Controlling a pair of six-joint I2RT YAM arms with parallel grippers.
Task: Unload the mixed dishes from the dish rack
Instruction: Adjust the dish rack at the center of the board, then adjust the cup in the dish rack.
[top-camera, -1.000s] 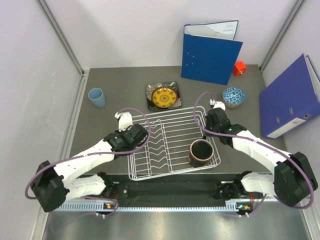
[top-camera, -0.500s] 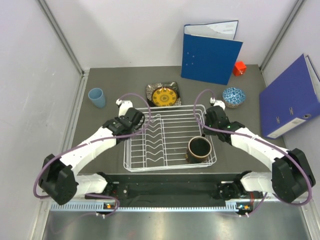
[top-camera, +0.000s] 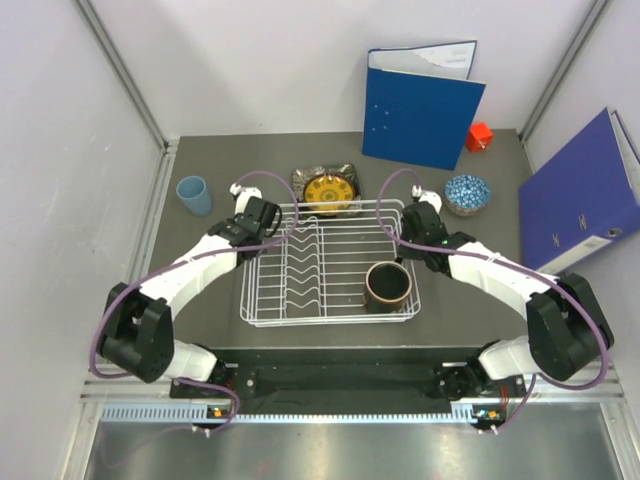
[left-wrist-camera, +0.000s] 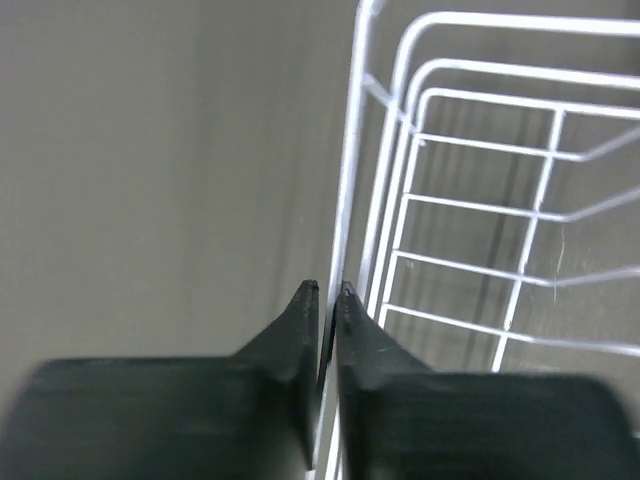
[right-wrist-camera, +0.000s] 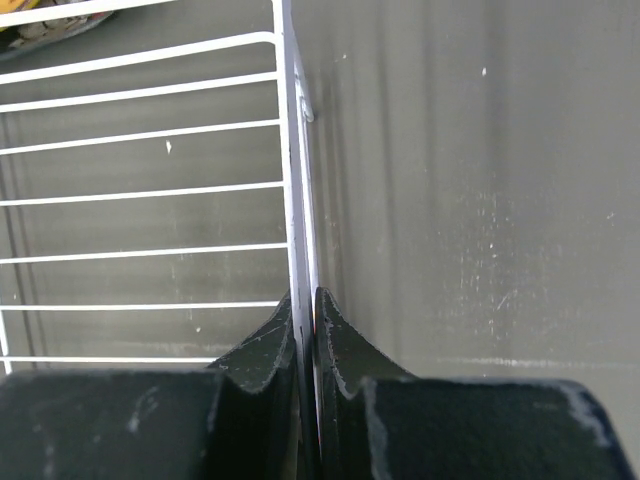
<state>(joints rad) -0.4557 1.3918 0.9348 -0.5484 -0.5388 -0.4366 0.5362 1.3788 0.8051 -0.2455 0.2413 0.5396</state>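
We see the dish rack (top-camera: 300, 262) pushed toward the far side of the table (top-camera: 250, 160) over the past second. Its far rim now meets the black square plate (top-camera: 303, 180). Its long axis runs left to right, squarer to the table edge than before. We judge this a repositioning, not an unloading. The dark brown mug (top-camera: 388, 285) stands mouth-up in the rack's near right corner, the only dish aboard. The speckled bowl (top-camera: 467, 193) and light blue cup (top-camera: 193, 194) sit outside. The left gripper (left-wrist-camera: 322, 295) is pinched on the left rim wire, the right gripper (right-wrist-camera: 303, 300) on the right.
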